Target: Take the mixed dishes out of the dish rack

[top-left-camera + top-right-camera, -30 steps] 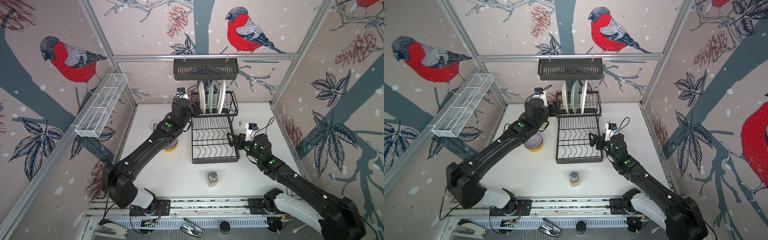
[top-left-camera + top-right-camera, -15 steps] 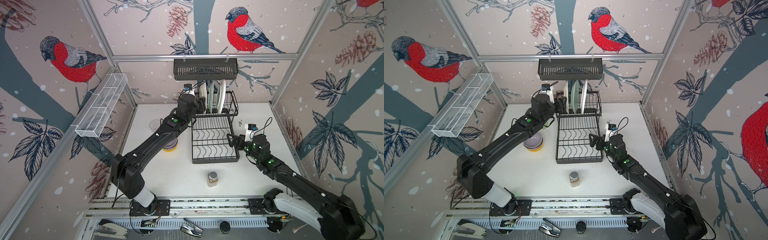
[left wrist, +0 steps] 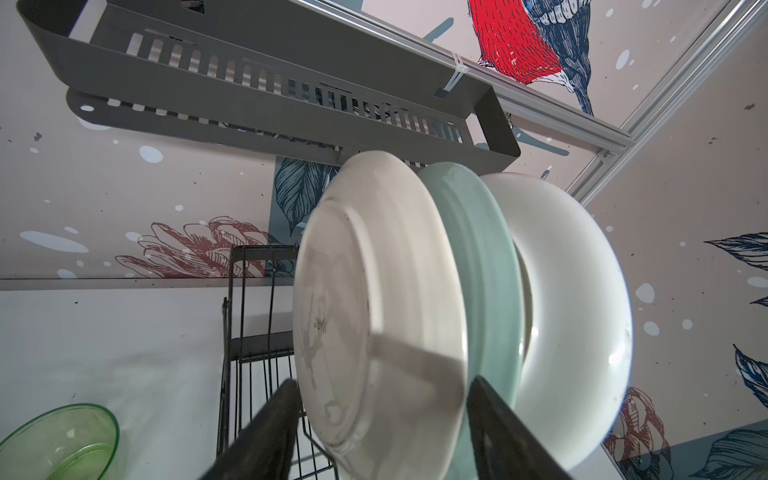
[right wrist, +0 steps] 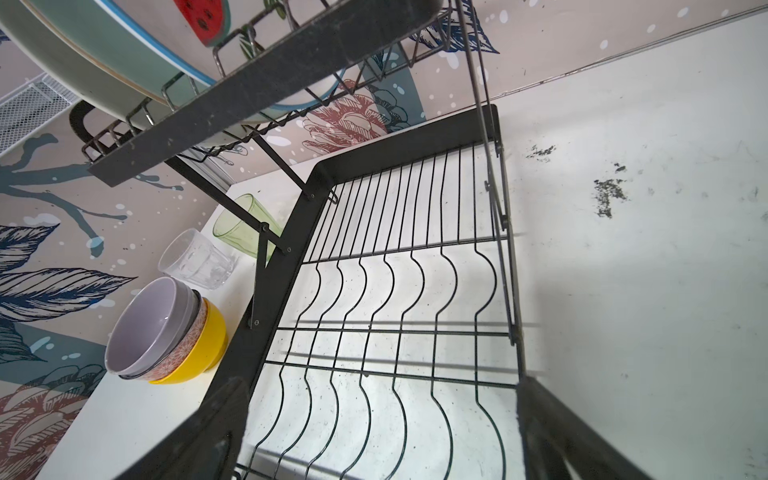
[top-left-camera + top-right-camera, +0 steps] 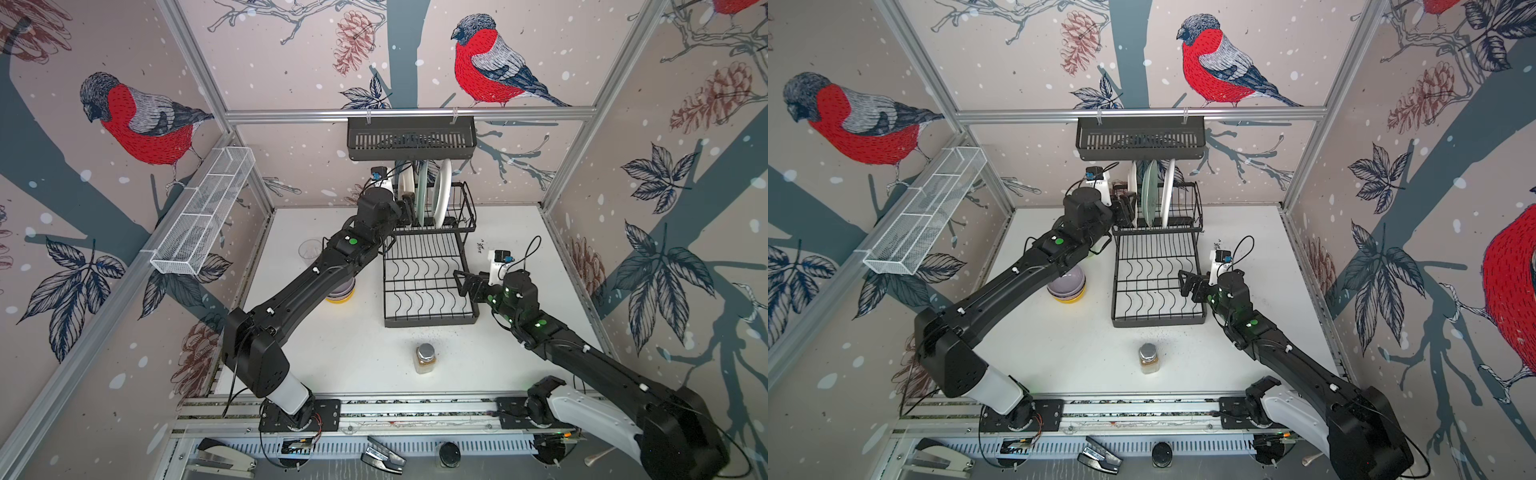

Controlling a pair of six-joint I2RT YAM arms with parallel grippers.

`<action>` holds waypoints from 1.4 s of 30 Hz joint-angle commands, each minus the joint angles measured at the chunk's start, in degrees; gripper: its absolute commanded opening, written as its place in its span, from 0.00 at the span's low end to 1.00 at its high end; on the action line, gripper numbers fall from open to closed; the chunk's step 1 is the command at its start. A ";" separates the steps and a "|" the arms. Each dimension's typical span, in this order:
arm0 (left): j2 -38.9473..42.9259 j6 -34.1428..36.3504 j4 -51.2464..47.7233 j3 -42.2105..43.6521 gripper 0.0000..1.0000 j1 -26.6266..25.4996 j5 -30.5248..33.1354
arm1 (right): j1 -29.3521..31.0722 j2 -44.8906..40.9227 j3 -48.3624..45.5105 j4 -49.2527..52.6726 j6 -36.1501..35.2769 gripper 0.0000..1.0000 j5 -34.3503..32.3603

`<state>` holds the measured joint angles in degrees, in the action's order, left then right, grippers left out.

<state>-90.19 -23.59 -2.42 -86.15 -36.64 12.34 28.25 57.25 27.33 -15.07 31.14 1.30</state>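
Reaching up from over the bowls, the left end effector (image 3: pixel 384 384) had arrived at the raised tier of the dish rack (image 5: pixel 430 322); the right arm had not shifted. At 9 o'clock of the rack, on the surface (image 5: pixel 332 361), stood what was already unloaded: the clear ribbed tumbler (image 5: pixel 309 249), the green tumbler (image 4: pixel 235 226), and a nested stack of lilac bowl (image 4: pixel 145 328), pink-patterned bowl (image 4: pixel 183 353) and yellow bowl (image 4: pixel 208 345). The rack's lower tier lay bare.

Three plates were left, upright in the slots at the rack's 12 o'clock end: the white plate (image 3: pixel 374 291), the pale green plate (image 3: pixel 482 266) and the watermelon plate (image 4: pixel 203 25). The left fingers (image 3: pixel 266 432) stood on either side of the white plate's lower rim, close against it. Whether they already pinched it could not be told.

At 3 o'clock of the lower tier, the right end effector (image 5: pixel 465 284) hovered spread wide and empty. The job looked more than half done, with the white plate apparently next.
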 commanded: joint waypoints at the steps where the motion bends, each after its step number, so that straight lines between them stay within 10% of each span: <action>1: 1.11 0.78 3.28 0.70 0.65 -0.87 0.91 | -0.02 0.46 0.44 -1.45 -0.99 1.00 -0.18; 42: -12.35 4.96 -6.12 -15.18 0.39 -2.03 10.59 | -4.43 0.57 -4.45 -3.43 -0.30 1.00 1.83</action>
<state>-102.02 -20.32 -9.06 -100.68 -38.54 21.65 23.90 57.54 23.14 -15.55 29.93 2.52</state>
